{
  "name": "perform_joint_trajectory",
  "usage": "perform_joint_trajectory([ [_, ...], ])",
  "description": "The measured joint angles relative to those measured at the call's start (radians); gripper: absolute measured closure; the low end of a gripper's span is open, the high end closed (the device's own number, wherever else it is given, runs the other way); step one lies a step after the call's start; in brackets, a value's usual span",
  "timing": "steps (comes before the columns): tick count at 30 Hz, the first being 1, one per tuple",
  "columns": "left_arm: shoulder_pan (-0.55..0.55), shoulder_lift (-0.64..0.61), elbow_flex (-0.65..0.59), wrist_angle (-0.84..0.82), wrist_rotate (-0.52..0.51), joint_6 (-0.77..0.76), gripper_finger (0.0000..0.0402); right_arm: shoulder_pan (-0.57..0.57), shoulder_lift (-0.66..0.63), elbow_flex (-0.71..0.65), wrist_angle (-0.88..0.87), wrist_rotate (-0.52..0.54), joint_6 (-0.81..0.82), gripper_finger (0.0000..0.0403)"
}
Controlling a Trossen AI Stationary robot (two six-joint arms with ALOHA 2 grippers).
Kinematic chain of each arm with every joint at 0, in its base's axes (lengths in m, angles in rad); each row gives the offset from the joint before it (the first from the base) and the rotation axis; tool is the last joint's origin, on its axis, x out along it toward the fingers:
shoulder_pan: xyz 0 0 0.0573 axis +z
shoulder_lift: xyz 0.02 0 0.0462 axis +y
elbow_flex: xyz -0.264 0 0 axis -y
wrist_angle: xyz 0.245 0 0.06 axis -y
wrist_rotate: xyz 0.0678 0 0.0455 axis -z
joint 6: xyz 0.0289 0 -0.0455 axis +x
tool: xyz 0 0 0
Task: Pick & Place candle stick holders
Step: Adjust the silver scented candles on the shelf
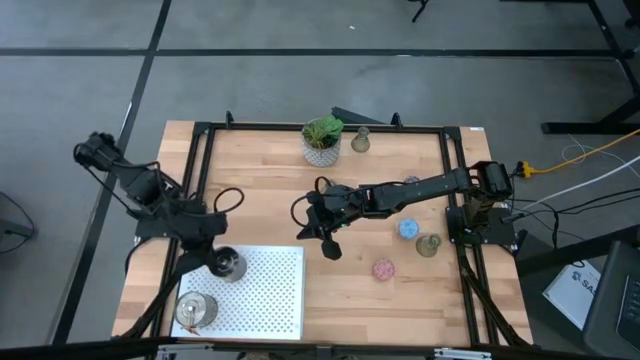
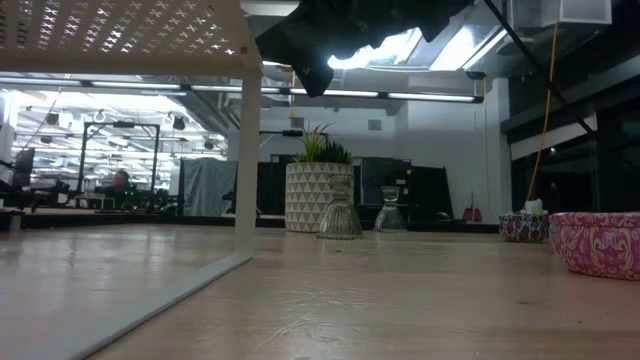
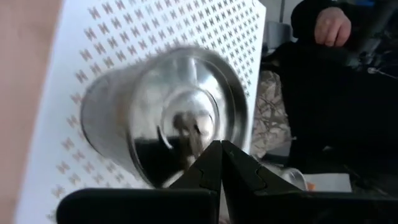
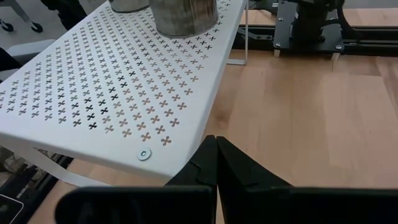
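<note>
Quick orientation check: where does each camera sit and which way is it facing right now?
High: overhead, straight down on the table; both arms show.
Low: table height, facing the plant and room; an arm above.
Left wrist: over a silver holder on the white shelf; left pincer shut.
Right wrist: right pincer shut, facing the shelf.
Shared: both wrist views show the shelf and a silver holder.
</note>
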Motion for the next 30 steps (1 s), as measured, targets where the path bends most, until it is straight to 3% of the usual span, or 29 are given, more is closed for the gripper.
perform_joint_trajectory([
  [7,-0.070,-0.045,0.000,-0.061,-0.017,-0.197,0.0399,0.000,0.000,0.000,0.000,0.000,0.000,0.0402],
  [16,-0.135,-0.116,0.000,-0.057,-0.104,-0.253,0.0399,0.001,0.000,0.000,0.000,0.000,-0.011,0.0402],
  [19,-0.155,-0.138,0.000,-0.014,-0.148,-0.152,0.0399,0.001,0.000,0.000,0.000,-0.001,-0.016,0.0402],
  [25,-0.158,-0.155,0.002,0.122,-0.354,0.146,0.0399,0.000,0.000,0.000,0.025,-0.001,-0.019,0.0402],
  [30,-0.093,-0.102,0.002,0.126,-0.431,0.309,0.0399,0.000,0.000,0.000,0.037,-0.001,-0.019,0.0402],
])
